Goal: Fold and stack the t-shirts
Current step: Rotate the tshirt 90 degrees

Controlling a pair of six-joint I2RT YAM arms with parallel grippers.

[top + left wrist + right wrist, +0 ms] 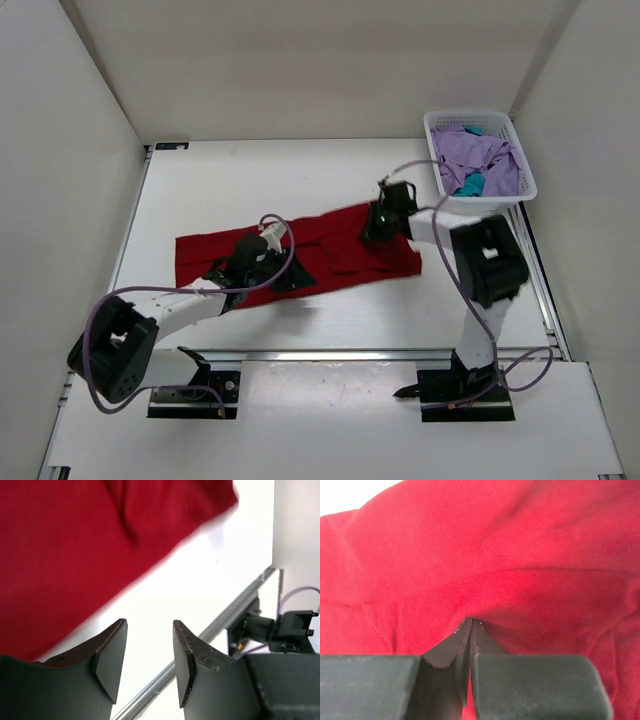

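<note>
White mesh basket (pixel 468 114) with lavender shirt (pixel 472 152) and teal shirt (pixel 471 185) inside

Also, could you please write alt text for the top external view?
A red t-shirt lies spread across the white table, the left gripper at its near edge and the right gripper on its right half. In the far right corner a white basket holds a lavender shirt and a teal shirt.

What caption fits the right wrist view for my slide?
Right end effector shut, pinching a fold of the red t-shirt.
</note>
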